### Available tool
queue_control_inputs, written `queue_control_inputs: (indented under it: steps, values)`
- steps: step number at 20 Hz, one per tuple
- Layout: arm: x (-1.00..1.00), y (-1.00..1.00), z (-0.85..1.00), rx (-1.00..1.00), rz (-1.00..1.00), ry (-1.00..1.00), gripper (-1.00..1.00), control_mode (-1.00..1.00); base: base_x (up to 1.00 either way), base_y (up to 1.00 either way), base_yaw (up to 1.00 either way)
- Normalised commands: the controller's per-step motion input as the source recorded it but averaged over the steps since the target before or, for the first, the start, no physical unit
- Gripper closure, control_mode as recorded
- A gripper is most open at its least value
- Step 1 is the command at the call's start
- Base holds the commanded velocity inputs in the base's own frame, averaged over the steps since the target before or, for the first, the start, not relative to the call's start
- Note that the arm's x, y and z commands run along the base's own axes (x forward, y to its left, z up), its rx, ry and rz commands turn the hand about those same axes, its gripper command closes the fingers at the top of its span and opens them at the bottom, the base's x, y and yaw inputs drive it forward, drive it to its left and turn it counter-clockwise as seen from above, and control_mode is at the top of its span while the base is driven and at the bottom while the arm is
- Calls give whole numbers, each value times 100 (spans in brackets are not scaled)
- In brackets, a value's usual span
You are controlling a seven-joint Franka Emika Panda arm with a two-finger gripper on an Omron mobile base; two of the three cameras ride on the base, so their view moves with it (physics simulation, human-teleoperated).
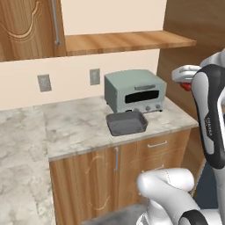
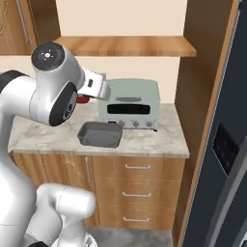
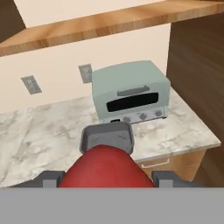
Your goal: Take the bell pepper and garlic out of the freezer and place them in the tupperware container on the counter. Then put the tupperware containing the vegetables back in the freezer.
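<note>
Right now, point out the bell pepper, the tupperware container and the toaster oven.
bell pepper (image 3: 105, 168), hand view, top of its red skin.
tupperware container (image 1: 126, 123), left base view, its floor.
toaster oven (image 2: 128, 99), right base view, its front.

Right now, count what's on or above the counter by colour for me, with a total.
Red: 1, the bell pepper held in the gripper
Grey-green: 1, the toaster oven
Dark grey: 1, the tupperware container, nothing visible inside
Total: 3, over the counter
</note>
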Motion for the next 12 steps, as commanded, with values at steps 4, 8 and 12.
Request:
queue_control_inputs:
  steps: [4,8,12]
  values:
    - [0,0,0,0,0,0,100,100,68,31,-2]
    - [16,9,-32,-1,0,8,100,-100,28,18,0]
    - [29,30,-96,0,0,22,100,-100,0,0,0]
